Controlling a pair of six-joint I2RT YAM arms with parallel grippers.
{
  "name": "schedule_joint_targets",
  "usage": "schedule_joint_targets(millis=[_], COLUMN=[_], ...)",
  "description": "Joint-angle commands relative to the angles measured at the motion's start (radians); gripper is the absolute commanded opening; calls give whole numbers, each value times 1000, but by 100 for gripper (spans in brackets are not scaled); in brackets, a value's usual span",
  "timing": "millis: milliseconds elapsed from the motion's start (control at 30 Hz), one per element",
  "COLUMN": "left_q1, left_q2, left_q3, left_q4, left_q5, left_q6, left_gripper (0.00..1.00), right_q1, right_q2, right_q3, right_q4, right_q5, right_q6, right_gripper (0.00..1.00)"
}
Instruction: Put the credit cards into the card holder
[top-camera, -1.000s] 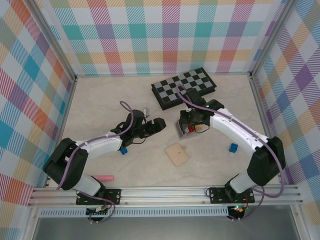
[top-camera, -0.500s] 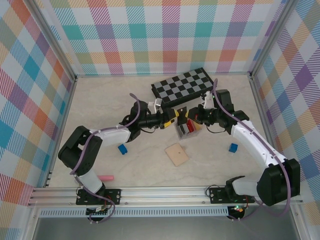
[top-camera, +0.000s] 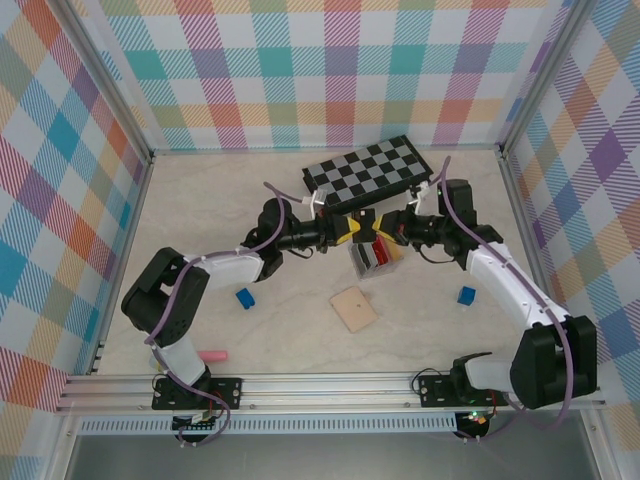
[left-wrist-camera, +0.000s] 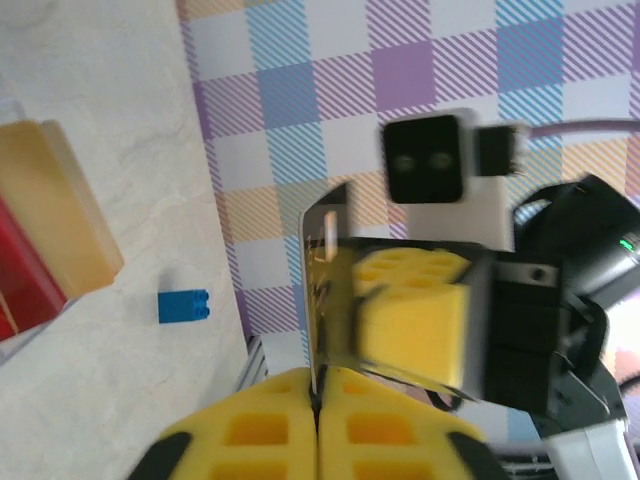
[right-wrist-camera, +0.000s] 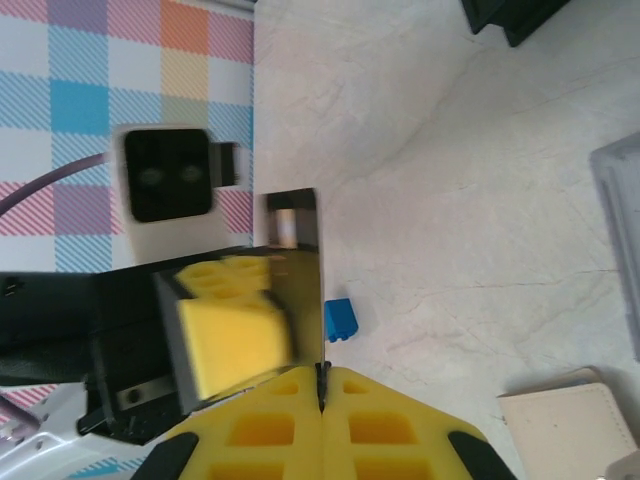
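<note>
I see my left gripper (top-camera: 347, 229) and right gripper (top-camera: 388, 232) both pinched tight on opposite ends of one dark credit card (left-wrist-camera: 322, 290), held on edge above the table (top-camera: 200, 210). The tan card holder (top-camera: 353, 308) lies flat nearer the arm bases, just beside the grey tray (top-camera: 357, 264) with a red card (top-camera: 380, 254) in it.

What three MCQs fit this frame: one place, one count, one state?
1. Where is the tan square leather-like card holder? A far left corner; B flat on the pale tabletop, toward the arm bases; C between fingers.
2. How many small blue blocks lie on the tabletop? A one; B two; C four.
3. The thin plastic card between the arms is: A lying loose; B pinched by the left arm's fingers and the right arm's fingers together; C inside the holder.
Answers: 1 B, it lies alone mid-table; 2 B, one each side; 3 B, both wrist views show fingers shut on its edges.
</note>
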Motion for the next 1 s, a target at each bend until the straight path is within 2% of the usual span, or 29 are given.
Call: schedule_joint_targets(millis=[0,200,300,467,633,700,767,867,933,967], left_q1=[2,3,3,6,8,9,11,15,15,13], left_q2=[-4,2,10,53,79,80,70,4,-76,-126], left_q3=[31,42,55,92,105,104,91,41,17,21], left_q4=[44,100,123,124,98,55,-9,-174,-420,-600], left_q5=[15,21,27,45,53,50,32,-37,-142,-221], left_q6=[-31,-127,-174,-214,-218,-200,-178,-96,29,108], left_gripper=[0,0,0,0,0,24,49,64,70,73], right_q1=[-9,-30,-42,-66,-87,-89,-89,-89,-81,-68], right_q2=[14,27,54,86,107,116,111,92,49,14], right_q3=[-4,0,20,49,89,97,102,111,81,59], right_q4=[60,86,90,107,48,37,-10,-121,-146,-163], right_q5=[-81,-137,-171,-214,-230,-257,-239,-163,-101,-37], right_q6=[19,36,39,36,-31,-61,-94,-156,-196,-223], right_gripper=[8,23,24,9,7,3,3,4,5,6])
